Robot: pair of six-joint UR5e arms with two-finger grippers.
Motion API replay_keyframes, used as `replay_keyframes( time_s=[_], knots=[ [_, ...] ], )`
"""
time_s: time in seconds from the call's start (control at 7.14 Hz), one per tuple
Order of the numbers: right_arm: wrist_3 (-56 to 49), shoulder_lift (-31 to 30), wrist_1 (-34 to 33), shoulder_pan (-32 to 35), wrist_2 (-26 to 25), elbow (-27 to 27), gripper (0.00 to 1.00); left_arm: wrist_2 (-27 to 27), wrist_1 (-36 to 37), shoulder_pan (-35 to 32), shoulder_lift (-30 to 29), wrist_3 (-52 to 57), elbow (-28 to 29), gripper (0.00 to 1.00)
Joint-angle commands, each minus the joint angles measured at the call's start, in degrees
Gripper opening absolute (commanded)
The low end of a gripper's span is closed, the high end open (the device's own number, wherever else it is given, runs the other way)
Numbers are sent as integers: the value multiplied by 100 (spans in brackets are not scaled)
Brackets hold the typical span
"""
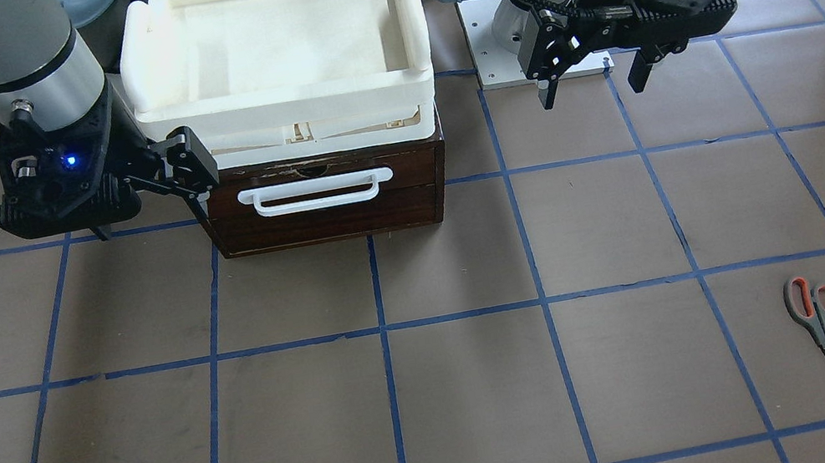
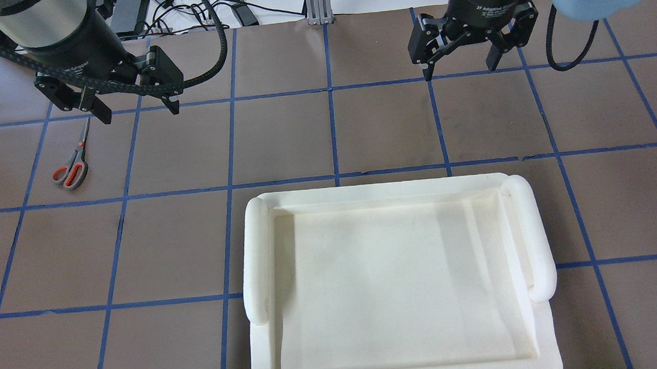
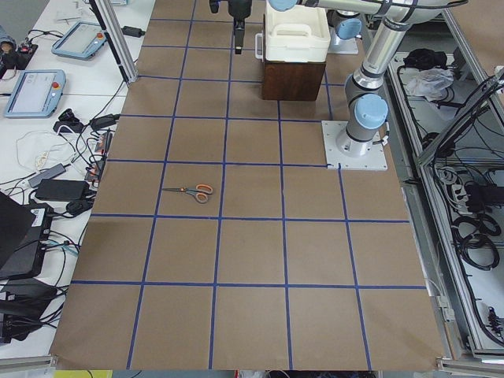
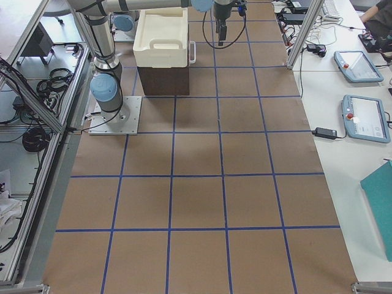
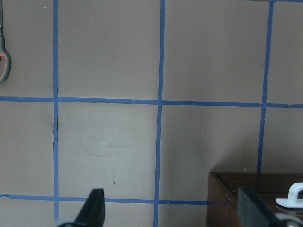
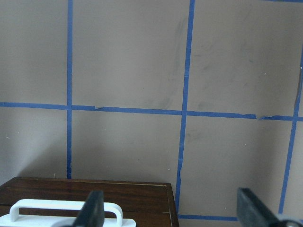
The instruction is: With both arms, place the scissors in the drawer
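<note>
The scissors (image 1: pixel 821 333) lie flat on the brown table, on my left side, blades pointing away from me; they also show in the overhead view (image 2: pixel 70 166) and at the left wrist view's edge (image 5: pixel 4 61). The dark-brown drawer (image 1: pixel 326 196) with its white bar handle (image 1: pixel 316 191) is shut. My left gripper (image 1: pixel 593 91) is open and empty, in the air beside the drawer, and in the overhead view (image 2: pixel 140 112) it hangs just right of the scissors. My right gripper (image 1: pixel 149 206) is open and empty at the drawer's other side; it also shows overhead (image 2: pixel 460 69).
A white foam tray (image 1: pixel 273 44) sits on top of the drawer box and hides it in the overhead view (image 2: pixel 397 283). Blue tape lines grid the table. The left arm's base plate (image 1: pixel 492 56) stands beside the drawer box.
</note>
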Motion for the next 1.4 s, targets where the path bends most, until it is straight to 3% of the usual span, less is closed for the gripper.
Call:
replay_keyframes(
  time_s=[0.0, 0.28, 0.42, 0.7, 0.84, 0.98, 1.26],
  knots=[
    [-1, -6, -114, -20, -8, 9, 100, -12, -35, 543, -8, 186, -9, 100],
    [174, -23, -79, -178, -17, 35, 100, -475, 52, 1511, -445, 352, -114, 100],
    [1002, -24, -79, -170, -17, 52, 100, -443, 148, 1863, -656, 997, -358, 100],
    [2936, 29, -44, -117, 70, 70, 100, -338, 1469, 2496, -1087, 2139, -1331, 100],
    [3492, 81, -61, -39, 88, 96, 100, -233, 1859, 2717, -1341, 2999, -1440, 100],
    [4185, 152, -87, 153, 71, 97, 100, -240, 2115, 2901, -1718, 3095, -1424, 100],
    [5574, 319, -114, 663, 9, 105, 100, -223, 3570, 3035, -2500, 3026, -1215, 100]
  ],
)
